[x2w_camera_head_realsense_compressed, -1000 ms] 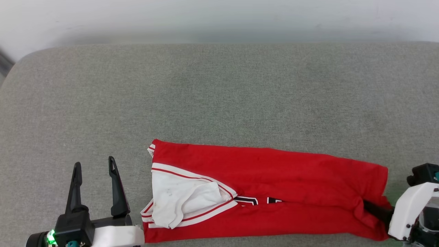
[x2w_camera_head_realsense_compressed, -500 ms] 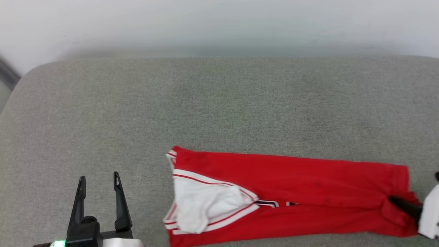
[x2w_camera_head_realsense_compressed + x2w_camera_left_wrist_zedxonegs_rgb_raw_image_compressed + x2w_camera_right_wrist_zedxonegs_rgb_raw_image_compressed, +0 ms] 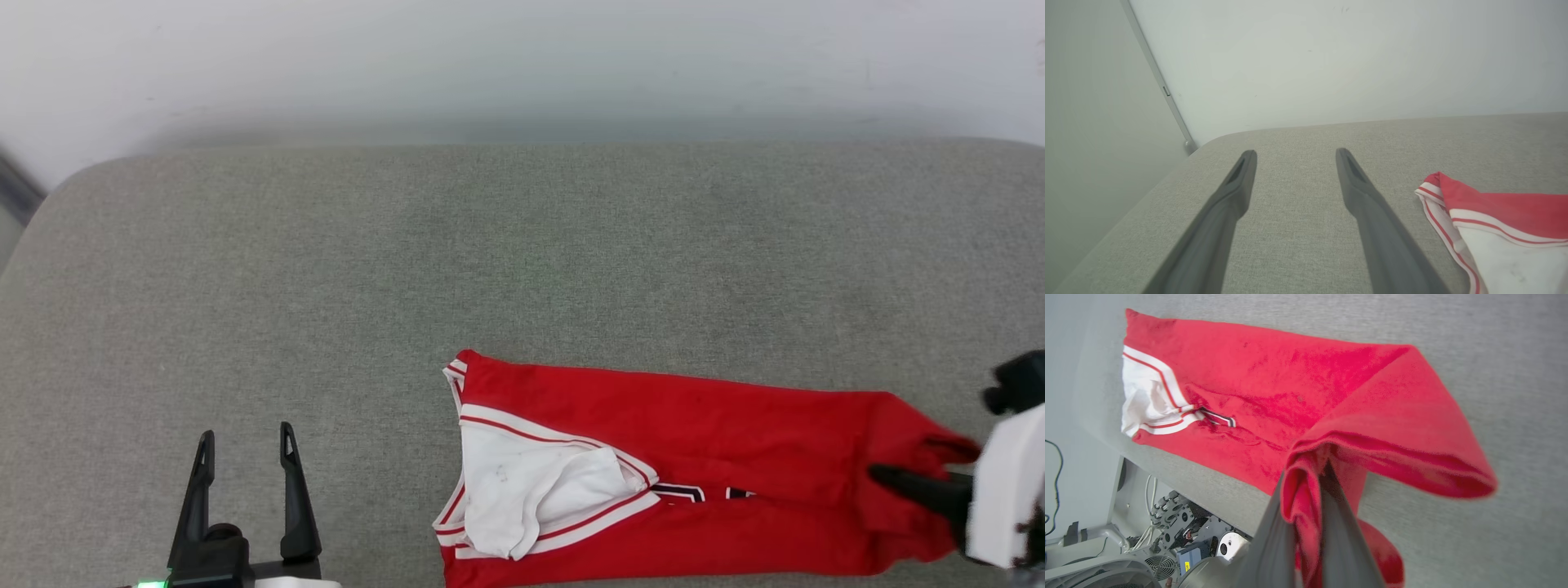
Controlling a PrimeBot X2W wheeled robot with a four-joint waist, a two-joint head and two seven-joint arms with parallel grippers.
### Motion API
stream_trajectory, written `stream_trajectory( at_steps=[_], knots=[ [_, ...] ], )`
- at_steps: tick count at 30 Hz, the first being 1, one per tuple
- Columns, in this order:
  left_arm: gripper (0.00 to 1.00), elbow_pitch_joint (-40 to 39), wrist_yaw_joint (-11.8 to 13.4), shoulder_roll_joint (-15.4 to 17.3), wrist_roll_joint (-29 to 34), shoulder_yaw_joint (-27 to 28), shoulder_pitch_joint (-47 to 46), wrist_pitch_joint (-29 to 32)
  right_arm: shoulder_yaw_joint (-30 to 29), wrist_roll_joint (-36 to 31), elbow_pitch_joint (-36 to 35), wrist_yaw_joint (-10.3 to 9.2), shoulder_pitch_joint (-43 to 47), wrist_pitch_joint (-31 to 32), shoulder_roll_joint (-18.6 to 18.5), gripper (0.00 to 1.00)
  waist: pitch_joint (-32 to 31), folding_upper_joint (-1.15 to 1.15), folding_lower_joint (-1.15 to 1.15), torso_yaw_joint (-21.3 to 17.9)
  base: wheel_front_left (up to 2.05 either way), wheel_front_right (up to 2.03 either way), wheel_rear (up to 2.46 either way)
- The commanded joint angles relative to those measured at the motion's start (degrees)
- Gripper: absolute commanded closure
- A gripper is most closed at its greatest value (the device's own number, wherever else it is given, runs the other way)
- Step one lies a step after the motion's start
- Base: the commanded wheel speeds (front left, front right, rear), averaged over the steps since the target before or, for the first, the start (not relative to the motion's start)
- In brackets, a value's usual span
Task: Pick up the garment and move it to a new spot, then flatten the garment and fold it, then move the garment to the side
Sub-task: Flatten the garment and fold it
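Pinching the red end of the garment (image 3: 694,425), the right gripper (image 3: 882,474) holds it raised off the worktop (image 3: 522,269). The left gripper (image 3: 246,432) hovers wide open, empty, near the white sleeve (image 3: 531,482).

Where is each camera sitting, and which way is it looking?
Head view: up on the robot's head, looking down at the grey fabric surface; open left claw lower left, right claw at the right edge.
Left wrist view: on the left wrist, looking along its two fingers toward the wall.
Right wrist view: on the right wrist, looking down its fingers pinching the red garment.
Shared: all three show the garment.
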Motion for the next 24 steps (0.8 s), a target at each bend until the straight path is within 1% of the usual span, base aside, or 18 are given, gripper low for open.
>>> stream_trajectory(
  at_steps=[1, 3, 6, 11, 14, 18, 22, 24],
  knots=[
    [0.0, 0.11, -0.09, -0.15, 0.16, -0.05, 0.1, -0.14, 0.34, 0.04, -1.45, 0.0, -0.38, 0.49, 1.0, 1.0, 0.15, 0.0, 0.0, 0.07, 0.0, 0.0, 0.0],
    [0.0, 0.22, -0.34, -0.2, 0.24, -0.25, -0.48, -0.14, 1.2, -0.97, -4.95, 0.0, -1.66, 2.24, 2.28, 1.0, 0.53, 0.0, 0.0, 0.26, 0.0, 0.0, 0.0],
    [0.0, 0.41, -0.53, -0.39, -0.1, -0.45, -1.27, -0.14, 3.55, -3.39, -8.65, 0.0, -4.49, 5.38, 5.33, 1.0, 1.34, 0.0, 0.0, 0.41, 0.0, 0.0, 0.0],
    [0.0, 0.75, -0.99, -0.6, -0.07, -0.72, -2.87, -0.14, 8.84, -8.35, -10.48, 0.0, -12.41, 10.4, 12.39, 1.0, 3.29, 0.0, 0.0, 0.71, 0.0, 0.0, 0.0],
    [0.0, 0.95, -1.31, -0.73, -0.14, -0.89, -3.95, -0.14, 13.03, -11.43, -9.27, 0.0, -17.45, 12.17, 17.38, 1.0, 4.73, 0.0, 0.0, 1.0, 0.0, 0.0, 0.0],
    [0.0, 1.21, -1.71, -0.88, -0.09, -1.1, -5.49, -0.14, 19.14, -14.84, -5.97, 0.0, -23.49, 12.95, 22.88, 1.0, 6.55, 0.0, 0.0, 1.61, 0.0, 0.0, 0.0],
    [0.0, 1.56, -2.06, -1.11, -0.08, -1.47, -6.91, -0.14, 25.31, -18.0, -0.3, 0.0, -28.01, 12.11, 26.23, 1.0, 8.02, 0.0, 0.0, 2.38, 0.0, 0.0, 0.0],
    [0.0, 1.71, -2.24, -1.24, -0.14, -1.68, -7.54, -0.14, 28.29, -19.89, 3.1, -0.01, -29.76, 11.08, 27.15, 1.0, 8.69, 0.0, 0.0, 2.84, 0.0, 0.0, 0.0]
  ],
)
